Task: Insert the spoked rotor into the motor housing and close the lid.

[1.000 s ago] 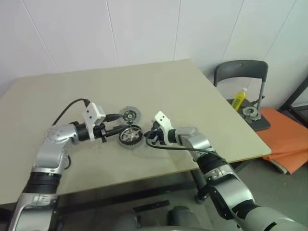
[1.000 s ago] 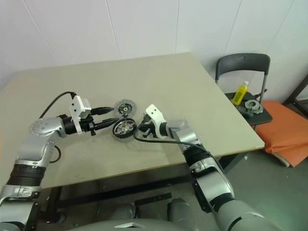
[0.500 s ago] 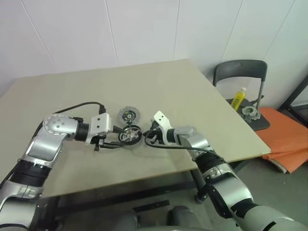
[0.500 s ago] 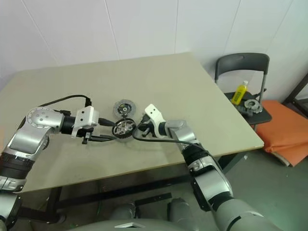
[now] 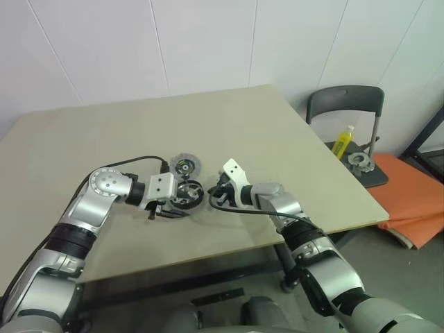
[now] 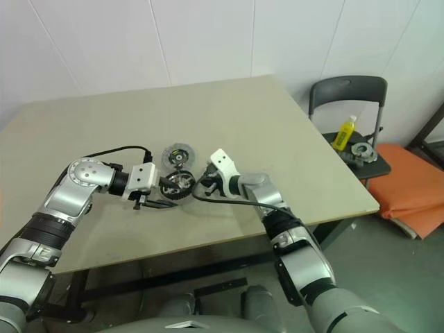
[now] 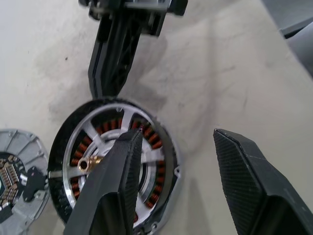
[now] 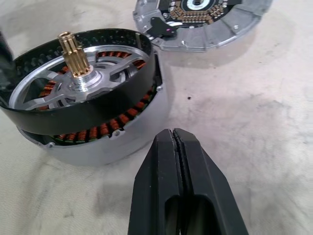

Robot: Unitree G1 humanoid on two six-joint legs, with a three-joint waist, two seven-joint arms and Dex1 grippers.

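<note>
The motor housing [image 5: 187, 195] stands on the table [image 5: 243, 125], copper windings showing under a dark rim [image 8: 112, 142]. The spoked rotor [image 8: 83, 85], silvery with a brass shaft, sits in it at a tilt. Just behind the housing lies the lid [image 5: 184, 165], a flat ribbed grey disc with a dark centre [image 8: 205, 29]. My left gripper [image 7: 176, 139] is open at the housing's left side; one finger [image 7: 122, 166] hangs over the rotor and the other is over bare table. My right gripper [image 8: 173, 134] is shut, empty, its tip close to the housing's right side [image 5: 214, 198].
Black cables trail from both wrists across the table. Off the table's right edge stands a dark chair [image 5: 347, 111] carrying a yellow bottle [image 5: 343, 141] and a metal part [image 5: 359, 161]. An orange cushion [image 5: 409, 194] lies beyond it.
My left gripper has dropped and turned in towards the housing, and its fingers now stand over the housing's near edge. The right gripper, housing and lid have stayed put.
</note>
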